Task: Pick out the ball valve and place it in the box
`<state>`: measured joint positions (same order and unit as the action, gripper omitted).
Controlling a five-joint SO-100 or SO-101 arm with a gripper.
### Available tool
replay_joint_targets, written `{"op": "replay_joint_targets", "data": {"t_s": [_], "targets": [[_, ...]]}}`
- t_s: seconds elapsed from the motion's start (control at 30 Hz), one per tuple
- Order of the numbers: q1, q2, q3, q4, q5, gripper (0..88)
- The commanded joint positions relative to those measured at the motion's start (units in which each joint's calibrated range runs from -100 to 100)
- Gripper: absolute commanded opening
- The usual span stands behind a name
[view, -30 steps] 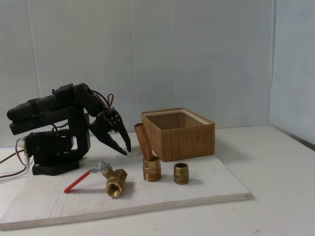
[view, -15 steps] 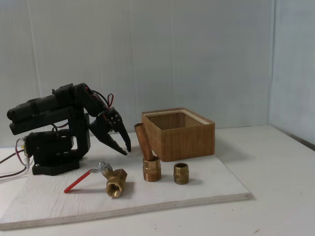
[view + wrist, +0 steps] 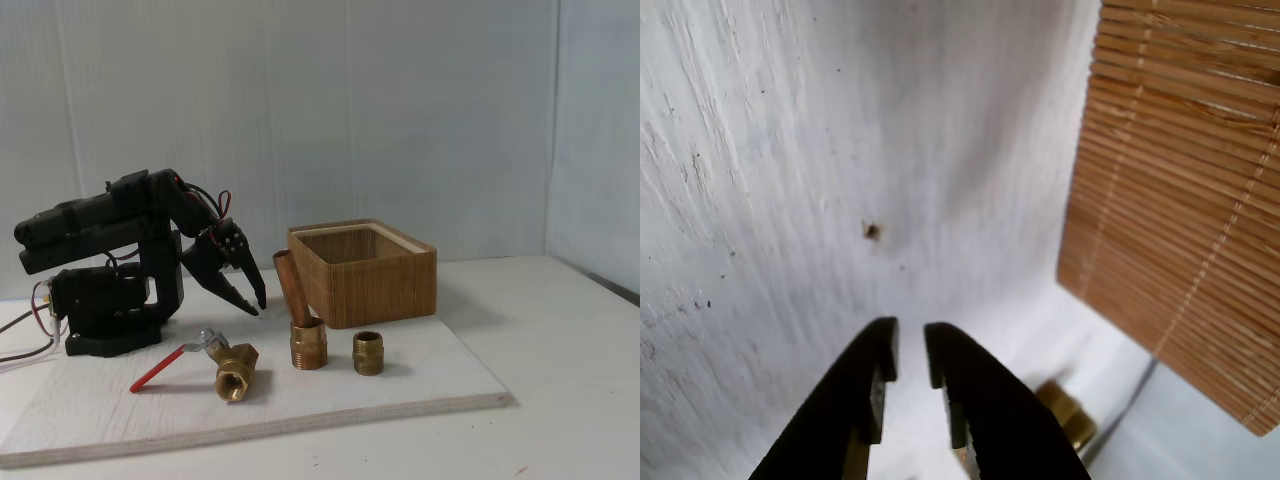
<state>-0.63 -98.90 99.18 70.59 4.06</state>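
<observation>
In the fixed view the ball valve (image 3: 232, 372) lies near the front of the white board, its brass body pointing forward and its thin red lever stretching out to the left. My gripper (image 3: 255, 305) hangs above and slightly behind the valve, tips down, apart from it. In the wrist view the gripper (image 3: 910, 352) is shut, with a thin slit between its black fingers and nothing in them, over bare white board. The box (image 3: 370, 285) stands behind and right of the valve, open-topped. Its ribbed brown wall (image 3: 1180, 200) rises at the right of the wrist view.
A brass fitting with a copper pipe stub (image 3: 305, 335) and a short brass nipple (image 3: 368, 352) stand between the valve and the box. A brass piece (image 3: 1068, 412) peeks out behind my right finger. The arm's base (image 3: 110, 300) sits at the left on the white board (image 3: 420, 385).
</observation>
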Motion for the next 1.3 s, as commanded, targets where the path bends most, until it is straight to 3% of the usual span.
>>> {"op": "replay_joint_targets", "data": {"t_s": [0.0,1.03,1.27], "targets": [[-0.1,0.5,0.6,0.8,0.2,2.1],[-0.3,0.3,0.4,-1.1,0.4,2.1],[0.0,0.3,-11.5,-1.4,0.3,2.1]]}}
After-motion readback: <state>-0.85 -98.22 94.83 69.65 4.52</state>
